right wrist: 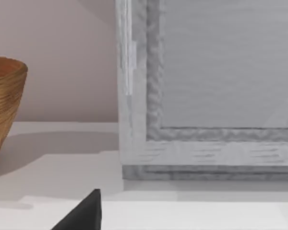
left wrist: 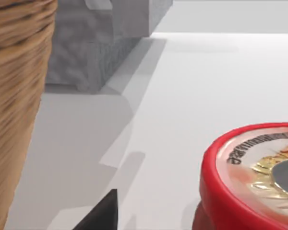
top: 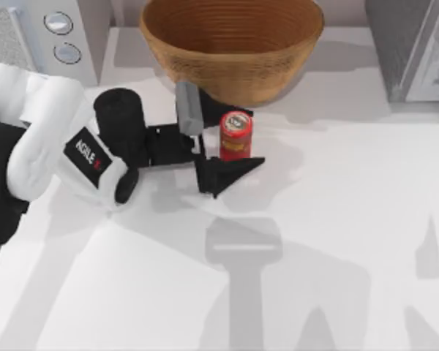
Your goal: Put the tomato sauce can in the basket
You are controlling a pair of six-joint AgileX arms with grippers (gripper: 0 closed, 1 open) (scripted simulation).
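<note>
The tomato sauce can (top: pixel 235 135) stands upright on the white table, just in front of the basket (top: pixel 234 73). It is red with a yellow-orange band and a round printed top. My left gripper (top: pixel 244 139) is open around the can, one black finger (top: pixel 227 172) on its near side and the other half hidden under the basket's side. In the left wrist view the can's top (left wrist: pixel 259 172) is very close, a fingertip (left wrist: pixel 103 213) stands apart from it, and the basket's wall (left wrist: pixel 14 120) rises beside them. A black edge of my right gripper (right wrist: pixel 84 213) faces a grey cabinet.
A grey cabinet (top: pixel 413 51) stands at the back right, also seen as the grey cabinet (right wrist: pixel 221 86) in the right wrist view. A panel with two round knobs (top: pixel 62 36) sits at the back left. The basket (right wrist: pixel 2 100) shows beside the cabinet. White table stretches across the front.
</note>
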